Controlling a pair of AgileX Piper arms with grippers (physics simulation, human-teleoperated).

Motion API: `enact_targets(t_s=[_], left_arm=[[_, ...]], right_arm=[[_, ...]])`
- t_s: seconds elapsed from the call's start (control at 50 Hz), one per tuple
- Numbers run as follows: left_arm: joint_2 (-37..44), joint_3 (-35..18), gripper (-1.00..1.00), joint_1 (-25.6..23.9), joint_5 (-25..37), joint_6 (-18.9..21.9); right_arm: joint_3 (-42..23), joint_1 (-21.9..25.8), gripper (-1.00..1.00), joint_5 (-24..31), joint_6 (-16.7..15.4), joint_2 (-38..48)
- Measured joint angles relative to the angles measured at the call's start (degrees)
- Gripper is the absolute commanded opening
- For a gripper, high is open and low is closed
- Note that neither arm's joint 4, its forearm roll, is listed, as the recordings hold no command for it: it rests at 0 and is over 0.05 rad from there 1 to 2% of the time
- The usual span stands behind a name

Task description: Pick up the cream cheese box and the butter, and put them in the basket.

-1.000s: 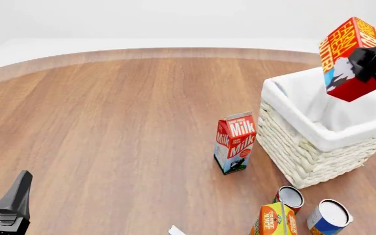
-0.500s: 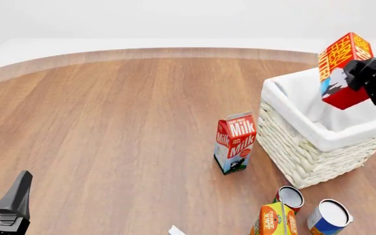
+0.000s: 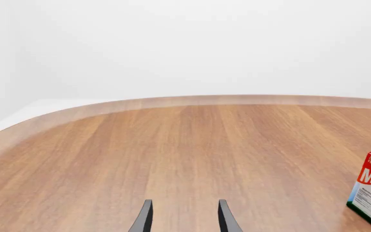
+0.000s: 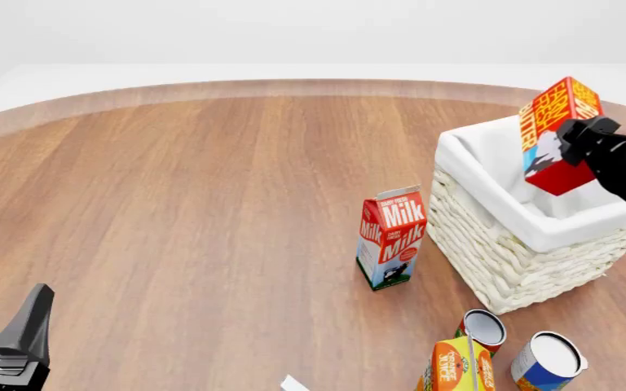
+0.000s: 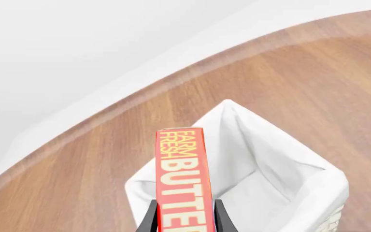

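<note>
Red-and-orange butter carton (image 4: pixel 553 134), clamped in my right gripper (image 4: pixel 576 140), has sunk toward the white wicker basket (image 4: pixel 531 261); release looks near. Left gripper (image 3: pixel 183 217) idles, fingers apart.

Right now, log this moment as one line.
right pincer: shut on butter | over basket | left pincer: open, idle

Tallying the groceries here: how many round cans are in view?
2, both at the near edge below the basket: one can beside the orange juice carton, one blue-and-white can to its right. More may sit off-frame.
</note>
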Motion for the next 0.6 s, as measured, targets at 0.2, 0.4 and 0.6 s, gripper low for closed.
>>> enact_targets(t_s=[0.2,0.4,0.6], left_arm=[[0.0,0.0,1.0,0.0,0.0,0.0],[0.0,0.0,1.0,0.0,0.0,0.0],[0.0,0.0,1.0,0.0,0.0,0.0]], right_arm=[[0.4,-0.1,-1.0,-1.3,0.0,1.2],[1.0,-0.1,-1.0,-2.5,0.1,2.1],[1.7,0.0,-1.0,-3.6,0.3,2.6]])
